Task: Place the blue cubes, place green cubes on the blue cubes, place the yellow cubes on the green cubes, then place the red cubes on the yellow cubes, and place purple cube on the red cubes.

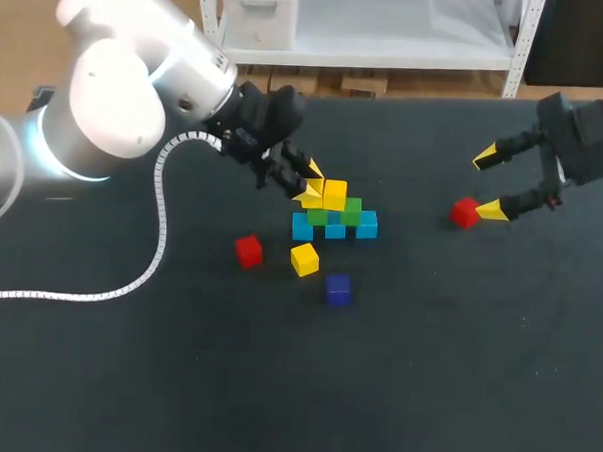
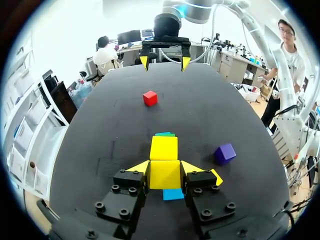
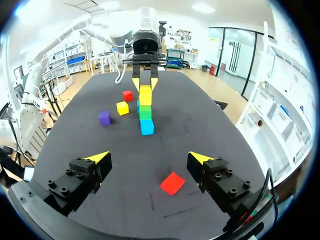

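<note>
Left gripper [image 1: 310,183] sat over the cube stack near the middle of the tabletop [image 1: 454,393], a bit toward the far edge. Its fingers were closed partway, pressing both sides of a yellow cube [image 2: 164,174]. That held cube was right against a second yellow cube [image 1: 335,193] at the same height; could not tell whether it rested on the layer below. The stack had three blue cubes [image 1: 367,225] in a row on the tabletop and two green cubes [image 1: 351,210] on top of them. The second yellow cube sat on the green ones. Right gripper [image 1: 487,182] was wide open toward the right edge, holding nothing. A red cube [image 3: 172,183] lay on the tabletop below and between its fingers, nearer one tip, and no contact showed in the right wrist view. Three loose cubes lay on the near side of the stack, apart from each other: another red cube [image 1: 247,251] nearest the left edge, a loose yellow cube [image 1: 304,258] just in front of the blue row, and a purple cube [image 1: 338,288] closest to the near edge. A white coiled cable [image 1: 161,230] from the left arm trailed across the left part of the tabletop.
</note>
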`<state>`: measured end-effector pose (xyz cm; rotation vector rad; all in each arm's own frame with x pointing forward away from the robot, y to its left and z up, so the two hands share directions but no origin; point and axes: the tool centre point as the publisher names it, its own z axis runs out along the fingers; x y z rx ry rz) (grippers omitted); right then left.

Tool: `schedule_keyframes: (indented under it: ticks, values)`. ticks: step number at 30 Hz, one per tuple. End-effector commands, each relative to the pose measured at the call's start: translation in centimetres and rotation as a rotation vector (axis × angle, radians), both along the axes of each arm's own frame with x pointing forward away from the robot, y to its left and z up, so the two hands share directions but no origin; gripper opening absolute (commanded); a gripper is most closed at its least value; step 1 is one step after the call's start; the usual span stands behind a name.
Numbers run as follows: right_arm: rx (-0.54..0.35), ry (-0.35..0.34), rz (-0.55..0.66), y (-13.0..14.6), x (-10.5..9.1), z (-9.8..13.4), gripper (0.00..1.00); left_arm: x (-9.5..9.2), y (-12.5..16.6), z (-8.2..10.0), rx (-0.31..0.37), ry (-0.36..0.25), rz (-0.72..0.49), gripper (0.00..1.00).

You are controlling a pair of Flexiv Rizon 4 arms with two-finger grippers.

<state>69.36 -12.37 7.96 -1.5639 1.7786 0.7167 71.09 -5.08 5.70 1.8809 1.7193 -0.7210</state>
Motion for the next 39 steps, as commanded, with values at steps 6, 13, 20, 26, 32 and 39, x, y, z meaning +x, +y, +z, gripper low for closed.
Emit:
schedule_keyframes:
  ticks: [6, 13, 20, 26, 32, 39]
  values:
    - [0.001, 0.0, 0.001, 0.0, 0.0, 0.0, 1.0, 0.3, -0.2, -0.2, 0.008, 0.01, -0.005, 0.0]
    - [0.001, 0.0, 0.001, 0.0, 0.0, 0.0, 1.0, 0.4, -0.3, -0.2, 0.012, 0.012, -0.003, 0.39]
    - [0.001, 0.0, 0.001, 0.0, 0.0, 0.0, 1.0, 0.4, -0.2, -0.3, 0.016, 0.018, 0.001, 1.0]
    - [0.001, 0.0, 0.001, 0.0, 0.0, 0.0, 1.0, 0.0, 0.6, 0.2, 0.002, 0.01, 0.026, 1.0]
    - [0.001, 0.0, 0.001, 0.0, 0.0, 0.0, 1.0, -1.4, 3.2, 1.6, -0.006, 0.003, 0.052, 1.0]
    - [0.001, 0.0, 0.001, 0.0, 0.0, 0.0, 1.0, -3.1, 6.6, 2.3, 0.014, 0.013, 0.088, 1.0]
